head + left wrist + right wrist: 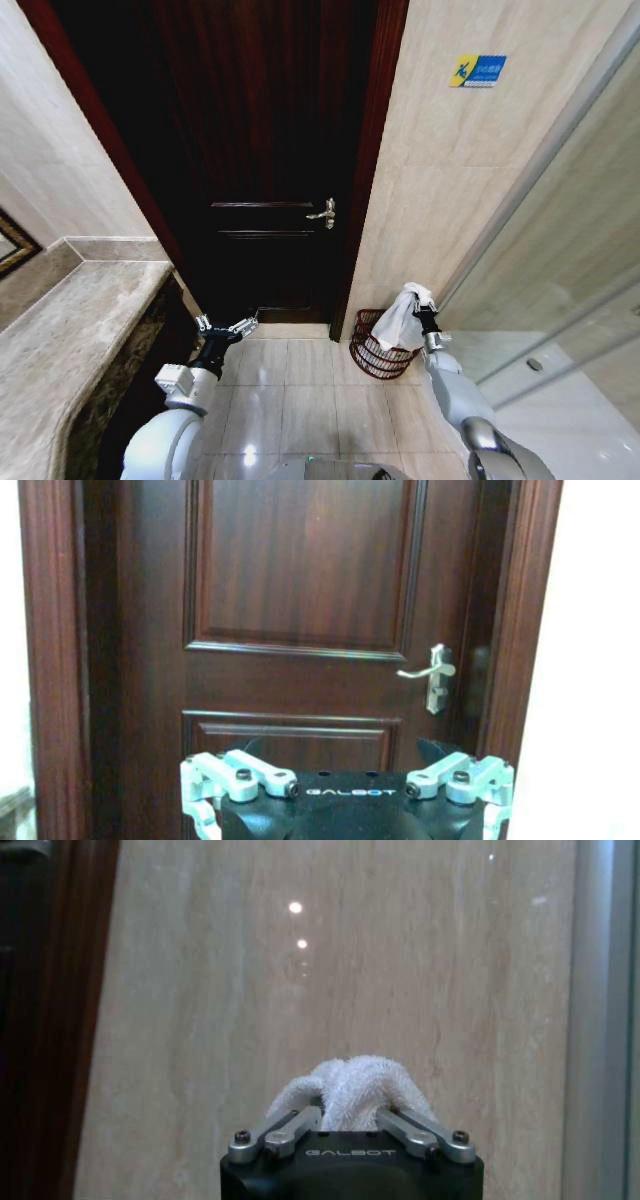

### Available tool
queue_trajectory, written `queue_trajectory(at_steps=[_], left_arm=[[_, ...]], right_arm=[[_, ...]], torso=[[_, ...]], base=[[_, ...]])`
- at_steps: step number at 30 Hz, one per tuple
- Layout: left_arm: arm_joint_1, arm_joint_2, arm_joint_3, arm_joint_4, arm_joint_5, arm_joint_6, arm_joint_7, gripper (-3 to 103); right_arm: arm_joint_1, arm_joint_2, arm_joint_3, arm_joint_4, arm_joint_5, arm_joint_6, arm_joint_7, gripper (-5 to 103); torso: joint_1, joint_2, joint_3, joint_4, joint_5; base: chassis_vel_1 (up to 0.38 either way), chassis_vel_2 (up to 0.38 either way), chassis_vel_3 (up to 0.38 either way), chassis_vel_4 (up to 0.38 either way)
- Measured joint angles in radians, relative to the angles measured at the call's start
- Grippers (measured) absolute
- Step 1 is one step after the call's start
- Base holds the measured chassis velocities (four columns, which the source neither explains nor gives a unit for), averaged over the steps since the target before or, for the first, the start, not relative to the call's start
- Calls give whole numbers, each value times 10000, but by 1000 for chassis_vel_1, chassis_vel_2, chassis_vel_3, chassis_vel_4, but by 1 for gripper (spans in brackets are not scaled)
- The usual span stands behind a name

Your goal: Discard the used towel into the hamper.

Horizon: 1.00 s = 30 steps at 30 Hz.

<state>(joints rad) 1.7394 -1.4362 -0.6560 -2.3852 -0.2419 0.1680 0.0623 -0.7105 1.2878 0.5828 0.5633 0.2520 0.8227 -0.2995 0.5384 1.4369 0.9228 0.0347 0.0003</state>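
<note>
A white towel (405, 318) is held by the right gripper (422, 312) directly over the hamper (378, 346), seen low and right of centre in the head view, at the foot of the beige tiled wall (450, 190) just right of the dark wooden door (265, 150). The task is judged to be well advanced: the towel has been picked up and brought above the basket's open mouth, with its lower end hanging at or just inside the rim, but it has not been let go. What is left, as far as can be judged, is the release, so that the cloth falls inside.

In the right wrist view, the fingers (288, 1131) are seen drawn close together, with a bunched fold of the towel (350, 1087) pinched between them and bulging out past the tips.

The left gripper (226, 327) is held low and left of centre in the head view, beside the end of the marble table (70, 330) and pointed toward the door. Its fingers (245, 774) are spread wide in the left wrist view, and nothing is held or touched by them. The door's handle (432, 673) is seen well beyond them.
</note>
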Motion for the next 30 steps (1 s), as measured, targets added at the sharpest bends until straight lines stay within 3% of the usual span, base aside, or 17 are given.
queue_trajectory(at_steps=[13,30], left_arm=[[1,1,0,1,0,0,0,100],[1,0,0,0,0,0,0,100]], right_arm=[[-869,118,25,186,224,-1,541,8],[-896,343,6,-754,238,0,46,8]], torso=[[-9,1,-3,-3,-5],[-3,2,-1,-2,-4]], base=[[-62,49,48,-49],[0,0,0,0]])
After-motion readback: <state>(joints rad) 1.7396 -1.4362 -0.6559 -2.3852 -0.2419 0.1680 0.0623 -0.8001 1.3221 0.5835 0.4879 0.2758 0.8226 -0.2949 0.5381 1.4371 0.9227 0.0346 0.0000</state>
